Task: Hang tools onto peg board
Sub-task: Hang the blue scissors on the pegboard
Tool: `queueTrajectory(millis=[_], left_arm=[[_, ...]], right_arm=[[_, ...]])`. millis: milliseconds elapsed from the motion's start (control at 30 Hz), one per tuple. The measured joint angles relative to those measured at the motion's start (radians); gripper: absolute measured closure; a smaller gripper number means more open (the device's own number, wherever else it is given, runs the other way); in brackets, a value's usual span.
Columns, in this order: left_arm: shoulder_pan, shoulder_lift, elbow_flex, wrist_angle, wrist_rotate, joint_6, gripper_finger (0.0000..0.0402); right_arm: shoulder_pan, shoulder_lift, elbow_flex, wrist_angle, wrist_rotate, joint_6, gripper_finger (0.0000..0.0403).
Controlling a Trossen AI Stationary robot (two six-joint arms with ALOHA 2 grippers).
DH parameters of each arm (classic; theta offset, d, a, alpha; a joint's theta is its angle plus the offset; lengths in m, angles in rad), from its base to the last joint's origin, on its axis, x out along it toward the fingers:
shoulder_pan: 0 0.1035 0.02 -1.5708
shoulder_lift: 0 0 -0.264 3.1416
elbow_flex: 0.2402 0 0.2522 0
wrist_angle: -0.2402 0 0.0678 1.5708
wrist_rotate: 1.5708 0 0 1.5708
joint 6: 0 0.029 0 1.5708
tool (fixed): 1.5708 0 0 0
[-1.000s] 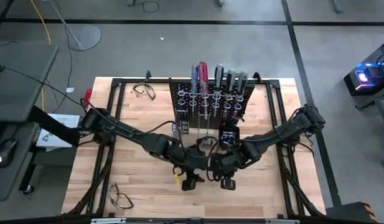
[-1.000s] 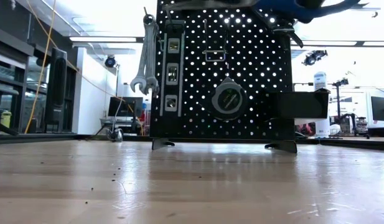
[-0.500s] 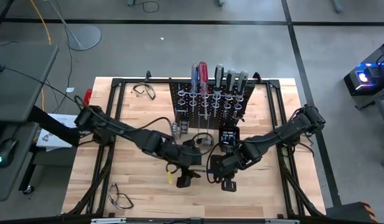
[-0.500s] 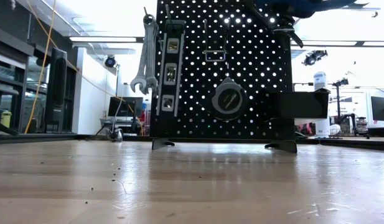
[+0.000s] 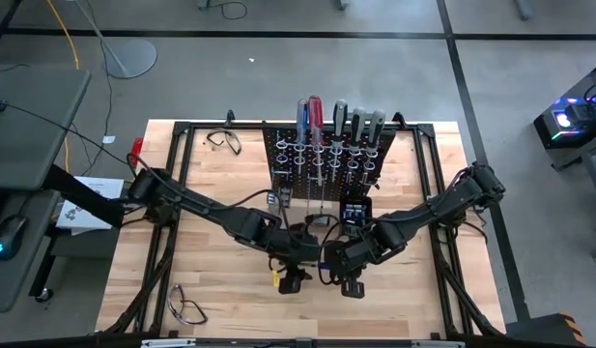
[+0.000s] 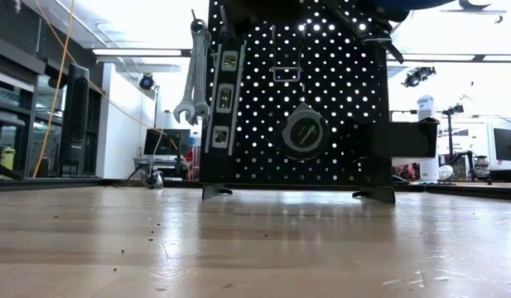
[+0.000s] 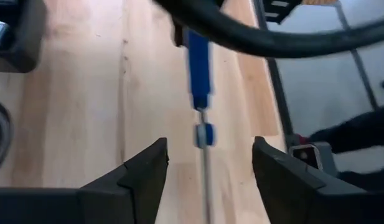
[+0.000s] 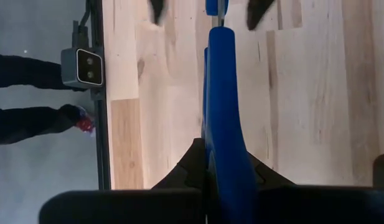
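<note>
Out over the front half of the table (image 5: 211, 280) the two arms meet nose to nose. The right gripper (image 8: 218, 171) has its fingers pinched on a blue-handled tool (image 8: 223, 112), held above the bare wood. Facing it, the left gripper (image 7: 207, 165) stands with fingers spread either side of that tool's thin shaft, not touching it. Behind them the peg board (image 5: 322, 159) stands upright with screwdrivers (image 5: 317, 114) slotted along its top and wrenches (image 6: 193, 70) hanging at one edge.

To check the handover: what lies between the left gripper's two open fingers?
In the left wrist view, the blue-handled tool's thin metal shaft runs between the left gripper's fingers, untouched; the right gripper holds its handle.
</note>
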State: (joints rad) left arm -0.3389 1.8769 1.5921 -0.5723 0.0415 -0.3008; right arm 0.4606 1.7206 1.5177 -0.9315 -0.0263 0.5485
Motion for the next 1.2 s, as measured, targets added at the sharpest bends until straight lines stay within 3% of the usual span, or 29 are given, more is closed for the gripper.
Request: queueTrajectory(millis=[100,267,300,467,533,767,900,1100,1200], left_arm=[[0.000,0.001,0.000,0.010,-0.045,-0.004,0.0223],[0.003,-0.009,0.000,0.028,-0.050,-0.008,0.0368],[0.004,-0.009,0.000,0.027,-0.051,-0.008,0.0381],[0.007,-0.008,0.000,0.015,-0.047,-0.004,0.0390],[0.011,-0.009,0.000,0.000,-0.045,-0.007,0.0390],[0.011,-0.036,-0.001,-0.195,-0.026,-0.009,0.0390],[-0.019,-0.077,-0.049,-0.287,-0.014,-0.053,0.0391],[-0.137,-0.319,-0.257,-0.204,-0.056,-0.301,0.0391],[-0.211,-0.504,-0.370,-0.054,-0.221,-0.517,0.0391]], right_arm=[[0.000,0.000,0.000,0.002,0.000,0.000,0.0392],[0.000,0.000,0.000,-0.002,0.006,0.001,0.0392],[0.000,0.000,0.000,-0.002,0.001,0.000,0.0392],[0.000,0.000,0.000,0.001,-0.002,0.003,0.0391],[0.004,0.000,0.000,0.008,0.004,0.028,0.0373],[0.033,-0.032,0.000,0.005,0.080,0.056,0.0238],[0.050,-0.072,0.001,-0.025,0.101,0.075,0.0186],[0.102,-0.132,0.000,-0.123,0.170,0.198,0.0173],[0.144,-0.147,0.000,-0.171,0.256,0.259,0.0173]])
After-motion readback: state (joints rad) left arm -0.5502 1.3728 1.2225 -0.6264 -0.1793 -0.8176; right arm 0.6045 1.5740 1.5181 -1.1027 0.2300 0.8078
